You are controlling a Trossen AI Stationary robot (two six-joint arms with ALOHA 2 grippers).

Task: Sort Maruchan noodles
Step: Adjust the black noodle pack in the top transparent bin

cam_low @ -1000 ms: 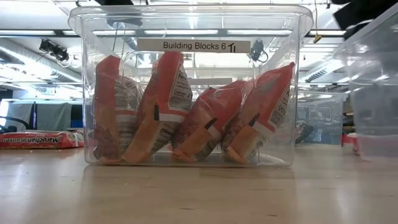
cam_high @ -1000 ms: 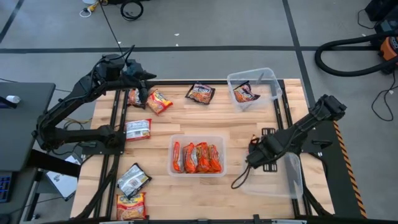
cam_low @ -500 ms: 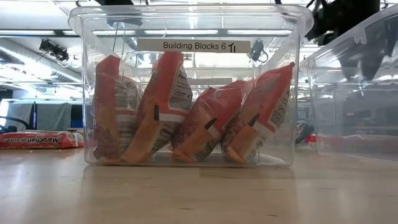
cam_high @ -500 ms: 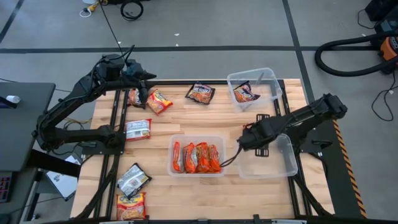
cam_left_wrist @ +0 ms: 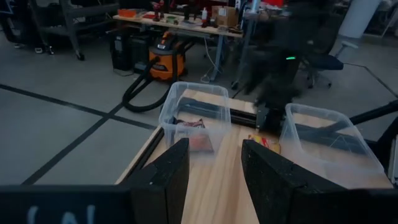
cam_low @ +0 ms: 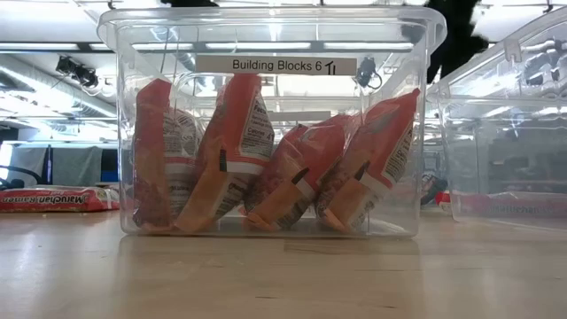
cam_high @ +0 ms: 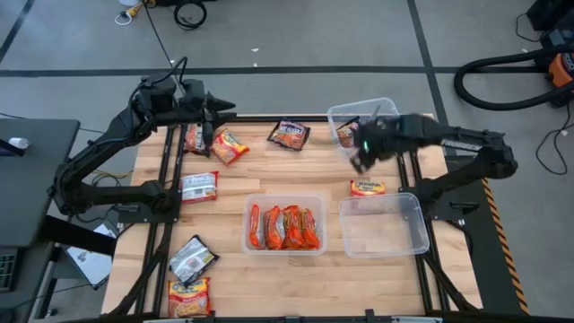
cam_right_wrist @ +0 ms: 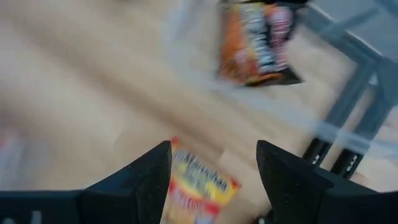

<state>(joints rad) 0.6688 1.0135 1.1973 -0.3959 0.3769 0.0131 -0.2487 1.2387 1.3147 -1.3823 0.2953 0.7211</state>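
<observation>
Maruchan noodles lie scattered on the table: two packets (cam_high: pixel 230 145) at the far left, a dark one (cam_high: pixel 289 134), a silver one (cam_high: pixel 199 186), two (cam_high: pixel 192 260) at the near left, and a yellow-red one (cam_high: pixel 368 187) at the right. Several orange packets (cam_high: pixel 285 226) stand on edge in the centre bin (cam_high: pixel 251 199). A dark packet (cam_high: pixel 352 136) lies in the far right bin (cam_high: pixel 387 109). My right gripper (cam_high: pixel 357 160) hangs open above the table between that bin and the yellow-red packet (cam_right_wrist: pixel 199 186). My left gripper (cam_high: pixel 224 108) is open over the far left edge.
An empty clear bin (cam_high: pixel 417 235) stands on the table at the near right, beside the centre bin. In the low view the centre bin (cam_low: pixel 425 124) fills the front, the empty bin (cam_low: pixel 505 133) stands to its right and a packet (cam_low: pixel 53 199) lies flat at the left.
My right gripper has swung from the near right up and toward the far edge, rolling as it went, to the far right bin. The empty clear bin has slid away from the near edge and now lies flat. My left gripper has tipped up slightly.
</observation>
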